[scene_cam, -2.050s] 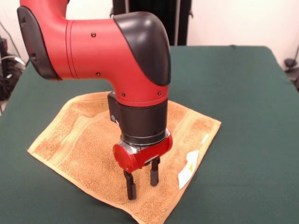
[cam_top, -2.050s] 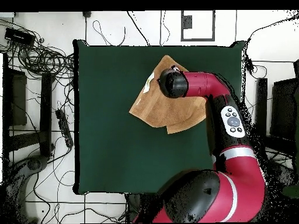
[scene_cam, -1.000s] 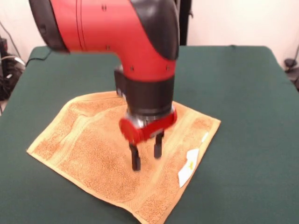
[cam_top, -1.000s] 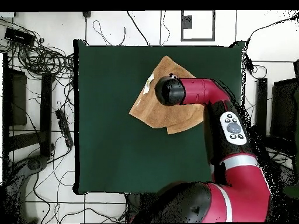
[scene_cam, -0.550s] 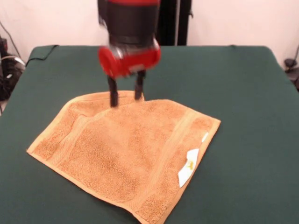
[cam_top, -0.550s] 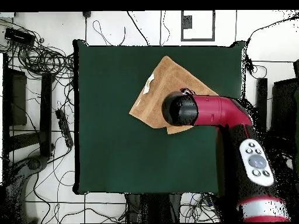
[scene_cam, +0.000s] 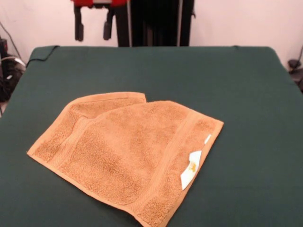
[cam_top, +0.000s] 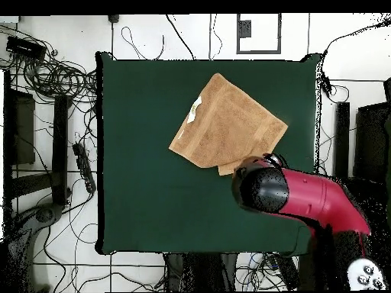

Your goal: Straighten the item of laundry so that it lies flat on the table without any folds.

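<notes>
The orange-tan towel [scene_cam: 128,151] lies on the dark green table [scene_cam: 246,85], left of centre and near the front edge. It is folded over itself: an under layer sticks out at its far left corner. Its white label [scene_cam: 191,168] shows at the right edge. My gripper [scene_cam: 93,27] hangs at the top left, well above and behind the towel, with its two black fingers apart and nothing between them. In the overhead view the towel [cam_top: 229,122] lies near the table's [cam_top: 153,191] far right part. My red arm [cam_top: 305,194] covers the towel's near corner and hides the gripper.
The black pedestal [scene_cam: 156,23] stands behind the table's far edge. Cables [cam_top: 53,76] and equipment lie on the floor round the table, and some show at the left edge of the front view [scene_cam: 7,71].
</notes>
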`<state>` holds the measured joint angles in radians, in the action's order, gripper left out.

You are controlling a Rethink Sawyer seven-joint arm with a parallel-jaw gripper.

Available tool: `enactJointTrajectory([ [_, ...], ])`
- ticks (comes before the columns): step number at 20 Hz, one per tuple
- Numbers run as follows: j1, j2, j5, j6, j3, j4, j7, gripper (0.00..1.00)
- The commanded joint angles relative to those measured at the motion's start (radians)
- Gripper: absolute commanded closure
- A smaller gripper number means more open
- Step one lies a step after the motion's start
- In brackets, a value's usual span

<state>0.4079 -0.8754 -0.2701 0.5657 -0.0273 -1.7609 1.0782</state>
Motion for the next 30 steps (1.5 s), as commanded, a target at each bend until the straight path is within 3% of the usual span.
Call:
enactJointTrajectory([
  [1, -0.041, 0.002, 0.064, -0.104, 0.056, -0.299, 0.355, 0.00],
  [9, -0.061, 0.046, 0.074, -0.199, 0.091, -0.324, 0.411, 0.00],
  [14, -0.032, 0.091, 0.101, -0.290, 0.077, -0.334, 0.428, 0.00],
  [20, -0.041, 0.118, 0.219, -0.279, 0.122, -0.334, 0.544, 0.00],
  [25, 0.034, 0.173, 0.211, -0.275, 0.034, -0.272, 0.418, 0.00],
  [30, 0.053, 0.190, 0.216, -0.264, 0.004, -0.232, 0.387, 0.00],
])
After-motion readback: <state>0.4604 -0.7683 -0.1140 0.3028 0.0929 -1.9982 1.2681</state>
